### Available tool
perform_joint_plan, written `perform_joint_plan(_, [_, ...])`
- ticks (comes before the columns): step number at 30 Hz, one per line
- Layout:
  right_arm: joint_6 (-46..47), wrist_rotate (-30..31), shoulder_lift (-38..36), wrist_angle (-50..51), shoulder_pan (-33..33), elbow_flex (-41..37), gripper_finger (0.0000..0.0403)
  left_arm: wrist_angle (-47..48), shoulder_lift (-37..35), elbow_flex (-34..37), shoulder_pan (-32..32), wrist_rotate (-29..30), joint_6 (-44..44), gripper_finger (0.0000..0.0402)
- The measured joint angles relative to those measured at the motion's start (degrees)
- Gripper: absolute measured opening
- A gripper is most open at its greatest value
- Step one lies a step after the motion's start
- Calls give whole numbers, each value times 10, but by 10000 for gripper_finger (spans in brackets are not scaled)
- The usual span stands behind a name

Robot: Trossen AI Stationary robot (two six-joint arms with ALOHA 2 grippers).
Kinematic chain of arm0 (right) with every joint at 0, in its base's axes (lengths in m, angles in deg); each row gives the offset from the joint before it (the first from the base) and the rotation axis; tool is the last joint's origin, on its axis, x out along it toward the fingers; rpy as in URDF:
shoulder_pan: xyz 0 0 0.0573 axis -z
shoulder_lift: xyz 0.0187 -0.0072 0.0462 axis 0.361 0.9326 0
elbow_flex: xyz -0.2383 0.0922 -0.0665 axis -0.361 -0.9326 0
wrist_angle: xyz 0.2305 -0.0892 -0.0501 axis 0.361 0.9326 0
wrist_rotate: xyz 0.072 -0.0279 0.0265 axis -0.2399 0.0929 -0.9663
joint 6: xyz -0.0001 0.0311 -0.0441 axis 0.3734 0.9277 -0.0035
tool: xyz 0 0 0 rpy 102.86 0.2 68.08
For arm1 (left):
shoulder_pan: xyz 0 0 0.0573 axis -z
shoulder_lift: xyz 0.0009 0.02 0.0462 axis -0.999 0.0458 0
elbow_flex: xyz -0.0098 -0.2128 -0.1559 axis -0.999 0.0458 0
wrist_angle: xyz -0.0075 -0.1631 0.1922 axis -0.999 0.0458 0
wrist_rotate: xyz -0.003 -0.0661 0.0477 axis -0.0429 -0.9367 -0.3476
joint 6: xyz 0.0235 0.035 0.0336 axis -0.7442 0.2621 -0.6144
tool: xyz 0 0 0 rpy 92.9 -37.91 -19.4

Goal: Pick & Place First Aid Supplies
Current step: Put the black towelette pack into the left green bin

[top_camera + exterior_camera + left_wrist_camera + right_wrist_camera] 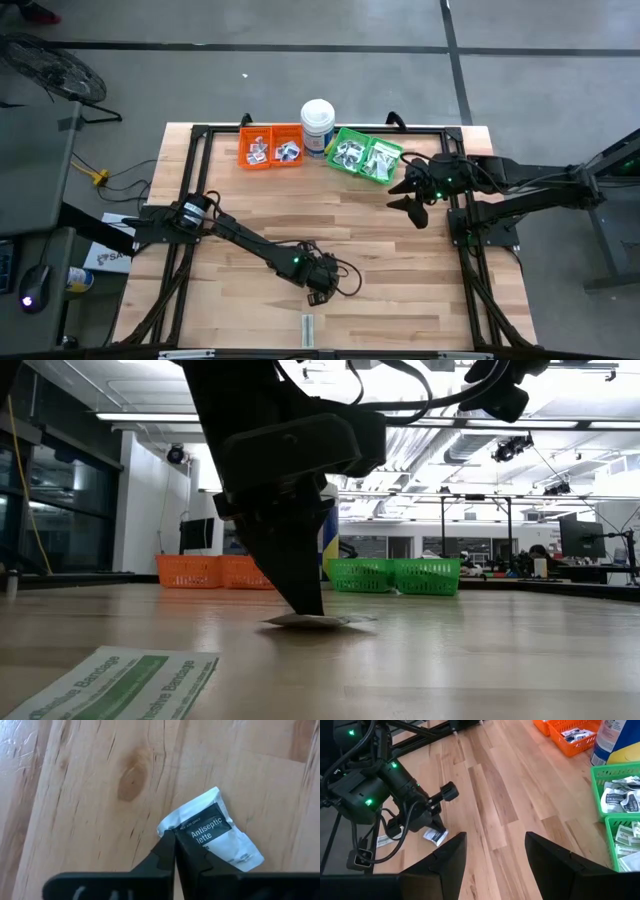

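Note:
A square white packet with dark print reading "Antiseptic" (220, 837) lies flat on the wood table near its front middle; it also shows in the low view (318, 621) and the right wrist view (436, 836). My left gripper (175, 839) stands over it, fingers shut on its edge; it also shows in the high view (319, 291). A green-and-white strip packet (307, 328) lies flat near the front edge. My right gripper (406, 200) hangs open and empty above the table beside the green bin (365, 156). My left gripper has its two shut fingers on the packet's white sealed edge (167, 826), near a corner. The fingers (300, 575) come from above, pointing down. The packet lies flat on the table under the fingertips. Whether the edge sits between the fingers or under them, I cannot tell.
At the table's far edge stand an orange bin (270, 147) holding white packets, a tall white tub (318, 125) and the green bin with several packets. Black frame rails (190, 190) run along the table's sides. Bare wood lies between the two grippers.

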State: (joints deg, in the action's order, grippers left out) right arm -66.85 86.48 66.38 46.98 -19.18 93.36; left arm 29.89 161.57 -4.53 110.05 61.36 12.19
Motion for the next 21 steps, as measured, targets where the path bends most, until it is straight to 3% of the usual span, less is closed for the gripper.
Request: perform_joint_plan(21, [8, 42, 0, 6, -47, 0, 195, 6, -62, 7, 1, 46, -86, 0])
